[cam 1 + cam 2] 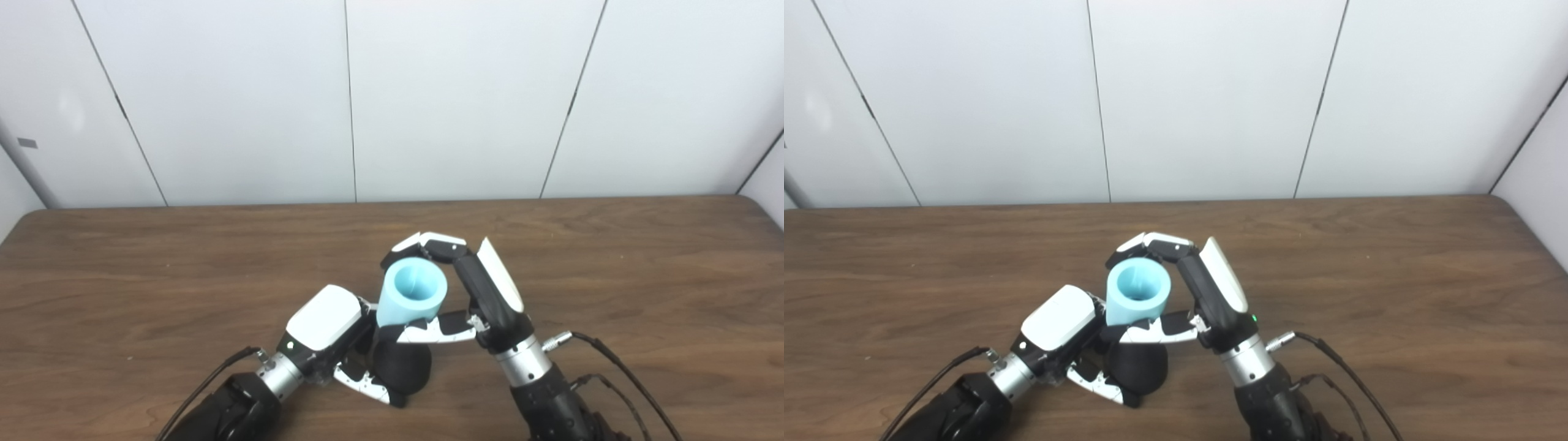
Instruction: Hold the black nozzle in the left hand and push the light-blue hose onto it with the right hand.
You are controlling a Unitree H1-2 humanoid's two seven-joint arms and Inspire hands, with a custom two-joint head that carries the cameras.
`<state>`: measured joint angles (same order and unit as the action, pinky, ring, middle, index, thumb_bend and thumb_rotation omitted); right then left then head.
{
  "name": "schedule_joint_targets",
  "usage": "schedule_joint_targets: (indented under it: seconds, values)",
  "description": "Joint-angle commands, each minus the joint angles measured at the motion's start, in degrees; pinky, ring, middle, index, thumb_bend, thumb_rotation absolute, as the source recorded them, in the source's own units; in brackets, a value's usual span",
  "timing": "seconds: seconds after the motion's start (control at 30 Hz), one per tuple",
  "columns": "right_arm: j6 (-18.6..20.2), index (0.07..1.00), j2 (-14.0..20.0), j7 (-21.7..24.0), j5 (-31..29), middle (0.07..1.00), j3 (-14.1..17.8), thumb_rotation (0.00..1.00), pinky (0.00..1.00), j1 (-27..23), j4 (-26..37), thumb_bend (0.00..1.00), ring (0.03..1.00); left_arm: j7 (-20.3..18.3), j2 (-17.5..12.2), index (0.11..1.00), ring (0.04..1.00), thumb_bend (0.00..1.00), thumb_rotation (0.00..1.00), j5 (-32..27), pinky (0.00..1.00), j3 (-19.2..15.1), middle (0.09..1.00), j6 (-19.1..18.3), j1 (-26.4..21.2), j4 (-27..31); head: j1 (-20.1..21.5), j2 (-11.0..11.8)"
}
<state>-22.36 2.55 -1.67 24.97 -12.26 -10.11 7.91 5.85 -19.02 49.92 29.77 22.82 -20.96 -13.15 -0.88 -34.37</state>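
A black nozzle [404, 366] stands upright near the table's front middle, and my left hand [331, 334] is shut on it from the left, fingers curled around its lower body. A short light-blue hose [411, 298], open end facing up, sits directly on top of the nozzle. My right hand [474, 288] is shut on the hose, with fingers arched over its far rim and the thumb across its near lower edge. The joint between hose and nozzle is hidden behind that thumb.
The wooden table [612, 275] runs from the white panelled wall to the picture's front edge. Black cables [618, 367] trail from the right wrist across the table, and another cable [208, 380] runs along the left forearm.
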Motion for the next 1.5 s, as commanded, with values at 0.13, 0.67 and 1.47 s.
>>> schedule_joint_targets:
  seconds: [0.13, 0.67, 1.47]
  values:
    - [-4.53, 0.528, -0.14, -5.31, 4.39, 0.507, -1.35, 0.0, 0.29, -1.96, -1.22, 0.51, 0.378, -2.32, 0.15, 0.52, 0.372, 0.5, 0.0, 1.29, 0.2, 1.31, 0.451, -0.48, 0.85, 0.17, -0.11, -0.15]
    - [-4.52, 0.53, 2.32, -8.66, 4.75, 0.505, -4.76, 0.0, 0.31, -2.32, -3.32, 0.51, 0.388, -2.73, 0.05, 0.523, 0.365, 0.5, 0.0, 0.71, 0.2, 1.32, 0.459, -0.65, 1.09, 0.35, 0.07, 0.02]
    - [11.23, 0.559, 2.27, 3.8, -1.75, 0.484, -2.37, 0.0, 0.28, -0.82, 4.23, 0.51, 0.363, -4.07, 0.01, 0.532, 0.361, 0.5, 0.0, -0.35, 0.24, 1.08, 0.472, -1.27, 1.24, 0.99, 0.8, -0.31]
